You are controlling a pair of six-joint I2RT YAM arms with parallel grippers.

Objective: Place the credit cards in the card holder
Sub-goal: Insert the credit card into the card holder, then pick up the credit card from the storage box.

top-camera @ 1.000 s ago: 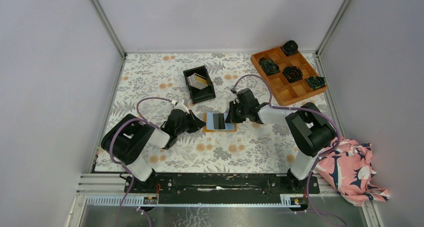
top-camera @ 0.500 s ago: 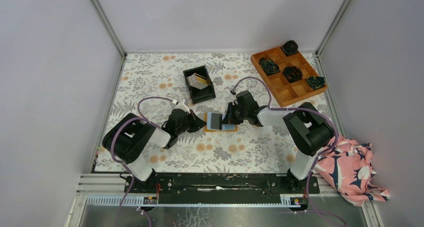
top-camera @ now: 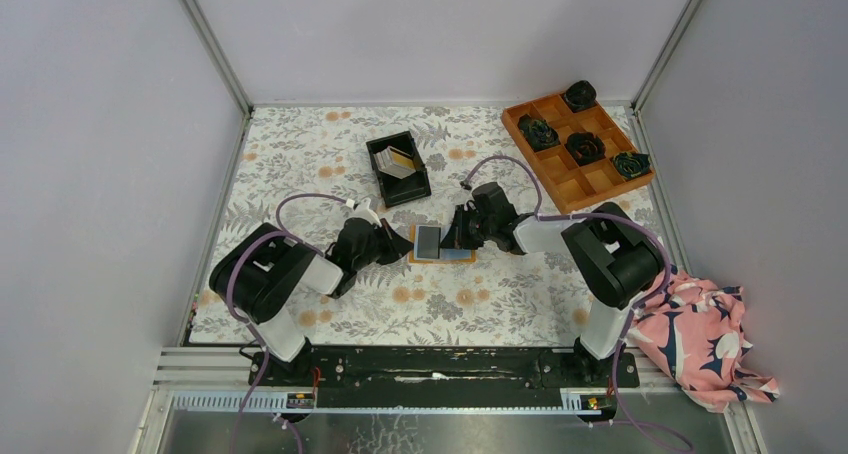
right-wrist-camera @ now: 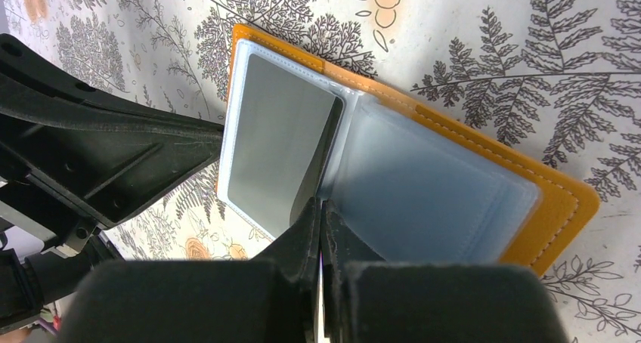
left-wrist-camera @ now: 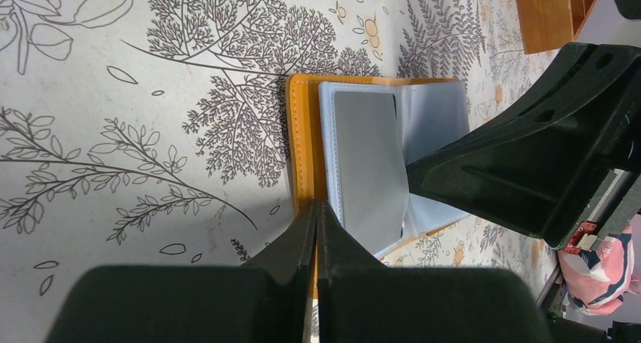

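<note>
The card holder (top-camera: 458, 255) lies open on the floral table, orange-tan outside (left-wrist-camera: 298, 131) and light blue inside (right-wrist-camera: 453, 192). A grey credit card (top-camera: 428, 239) sits partly in its left pocket (left-wrist-camera: 370, 162) (right-wrist-camera: 276, 146), its near edge pinched in my right gripper (top-camera: 451, 238) (right-wrist-camera: 321, 203), which is shut on it. My left gripper (top-camera: 403, 244) (left-wrist-camera: 316, 205) is shut, with its tips resting on the holder's orange left border. More credit cards (top-camera: 401, 161) lie in the black bin (top-camera: 384, 179) behind.
An orange compartment tray (top-camera: 560, 179) with dark rosettes stands at the back right. A pink patterned cloth (top-camera: 700, 339) lies off the table's right front corner. The two grippers face each other closely across the holder.
My right gripper has moved left with the card, sliding it further over the holder's left pocket. The left gripper has stayed on the orange border.
</note>
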